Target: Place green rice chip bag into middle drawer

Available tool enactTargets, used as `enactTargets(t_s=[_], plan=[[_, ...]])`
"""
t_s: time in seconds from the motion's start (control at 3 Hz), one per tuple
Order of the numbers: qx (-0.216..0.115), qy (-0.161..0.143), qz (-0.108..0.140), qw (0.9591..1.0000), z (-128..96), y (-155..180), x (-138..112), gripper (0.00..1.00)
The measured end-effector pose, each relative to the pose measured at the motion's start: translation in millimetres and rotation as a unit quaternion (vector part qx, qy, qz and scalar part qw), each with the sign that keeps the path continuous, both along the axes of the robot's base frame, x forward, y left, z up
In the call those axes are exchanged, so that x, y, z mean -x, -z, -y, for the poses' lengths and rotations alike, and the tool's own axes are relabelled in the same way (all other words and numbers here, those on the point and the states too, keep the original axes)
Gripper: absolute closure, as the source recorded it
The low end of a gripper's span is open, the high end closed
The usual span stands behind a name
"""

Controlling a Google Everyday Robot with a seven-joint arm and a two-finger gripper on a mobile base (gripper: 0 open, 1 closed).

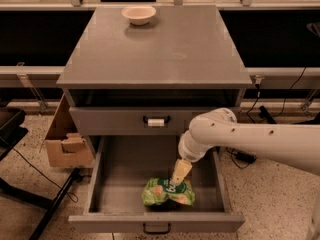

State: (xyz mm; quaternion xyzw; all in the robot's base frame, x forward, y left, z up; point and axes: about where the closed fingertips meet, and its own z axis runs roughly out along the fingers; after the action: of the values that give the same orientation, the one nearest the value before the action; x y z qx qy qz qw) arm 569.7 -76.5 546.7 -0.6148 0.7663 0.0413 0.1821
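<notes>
The green rice chip bag (167, 193) lies crumpled on the floor of the middle drawer (120, 166), towards the near right part, close to the front wall but apart from the side walls; it appears to rest on the floor under its own weight, so the placing itself looks done. The drawer stands pulled fully out towards the near side, probably so that the arm (250, 139) can reach down into it from the right. The gripper (177, 180) hangs inside the drawer, pointing down and slightly left, its tip at the bag's upper edge; whether it touches the foil or sits just above it I cannot tell, but the claw is released. My judgement is that what remains is to lift clear without dragging the light bag along.

Counted: one green bag; one open drawer with one black loop handle (156, 228) at its near edge; one shut drawer front (110, 121) above it, bearing one white-tagged handle (156, 120); one cream bowl (139, 14) at the far edge of the cabinet top (165, 54), well apart from the work; one cardboard box (67, 144) on the floor at the left; one arm and one gripper.
</notes>
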Motion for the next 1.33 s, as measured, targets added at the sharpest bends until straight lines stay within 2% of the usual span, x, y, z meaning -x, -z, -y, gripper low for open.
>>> enactTargets(t_s=[0.33, 0.67, 1.0, 1.33], plan=[[0.0, -0.037, -0.022, 0.9991, 8, -23, 25, 0.0], [0.014, -0.06, -0.073, 0.9954, 24, -34, 70, 0.0], [0.063, -0.086, -0.106, 0.9886, 42, -75, 114, 0.0], [0.122, -0.099, -0.091, 0.9834, 67, -157, 140, 0.0]])
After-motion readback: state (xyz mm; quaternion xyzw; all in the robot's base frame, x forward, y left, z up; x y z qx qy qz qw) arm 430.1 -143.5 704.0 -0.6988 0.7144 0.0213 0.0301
